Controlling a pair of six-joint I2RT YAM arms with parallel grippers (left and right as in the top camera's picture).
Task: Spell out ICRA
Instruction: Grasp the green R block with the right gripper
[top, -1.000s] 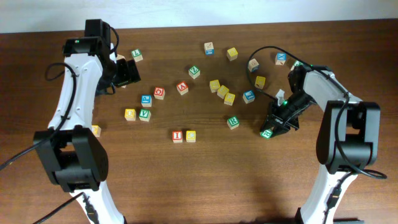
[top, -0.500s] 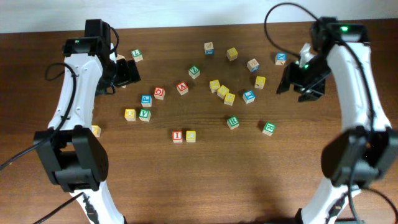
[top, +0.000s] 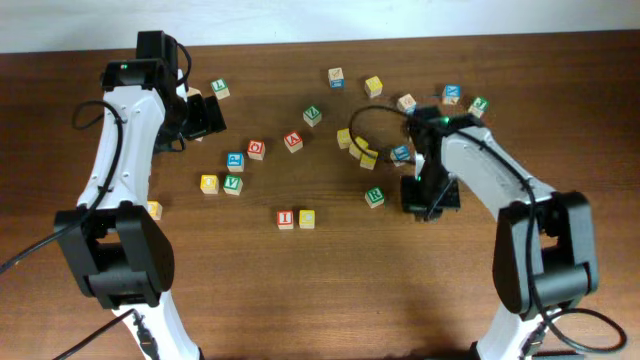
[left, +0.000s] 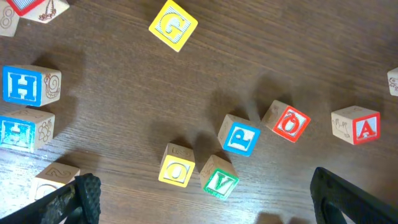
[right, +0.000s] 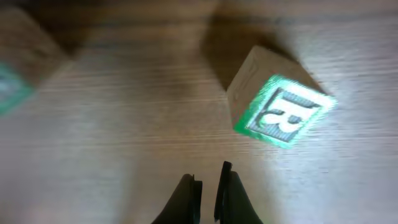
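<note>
The red I cube and the yellow C cube sit side by side at the front middle of the table. The green R cube lies to their right and shows blurred at the left edge of the right wrist view. The red A cube lies farther back and also shows in the left wrist view. My right gripper is low over the table just right of the R, with its fingers nearly together and nothing between them. My left gripper is at the back left, open wide and empty.
Other letter cubes are scattered about: red O, blue P, yellow O, green V, a yellow cluster, and a blue cube. A green cube lies at the back right. A blurred cube corner shows left of my right fingers.
My right arm swung from the back right down to beside the R cube. The green cube that lay at the front right is hidden under my right gripper; another now shows at the back right.
</note>
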